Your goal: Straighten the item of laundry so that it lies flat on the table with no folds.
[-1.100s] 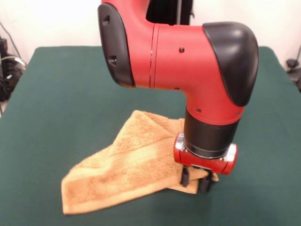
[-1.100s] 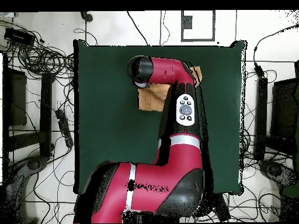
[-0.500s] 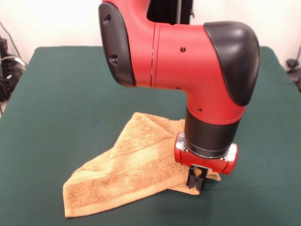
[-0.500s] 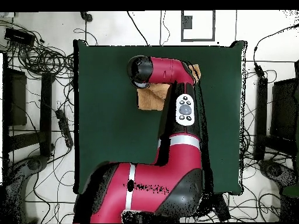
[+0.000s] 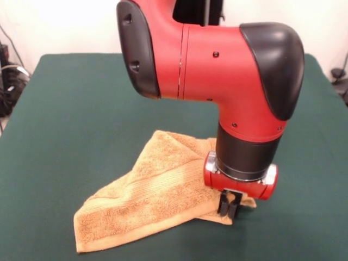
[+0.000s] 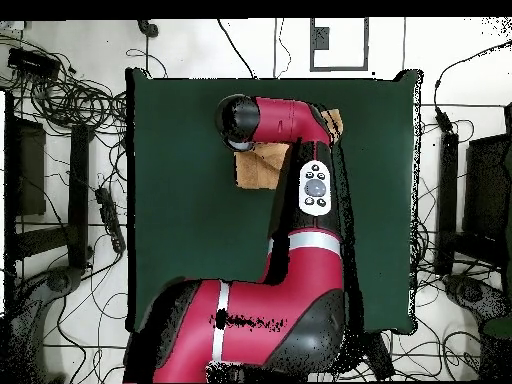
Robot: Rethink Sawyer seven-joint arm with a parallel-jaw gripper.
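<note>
1. We see the orange-tan hand towel (image 5: 155,198) lying crumpled on the green table (image 5: 70,109), near the front edge and a little left of centre in the front view, folded over itself into a rough triangle with a ridge running from its far point to its near left corner.
2. The gripper (image 5: 229,205) stands at the towel's right corner, its fingers drawn close together; we judge they are pinched on the towel's edge there, though the wrist hides the contact itself.
3. From overhead, only a patch of towel (image 6: 258,166) shows beside the arm.
4. We would lift only enough to free the upper layer, then draw the corner rightward and away from the fold so the layer peels open rather than dragging the whole towel.
5. We would keep the pull low and slow, since terry clings to felt and may bunch.
</note>
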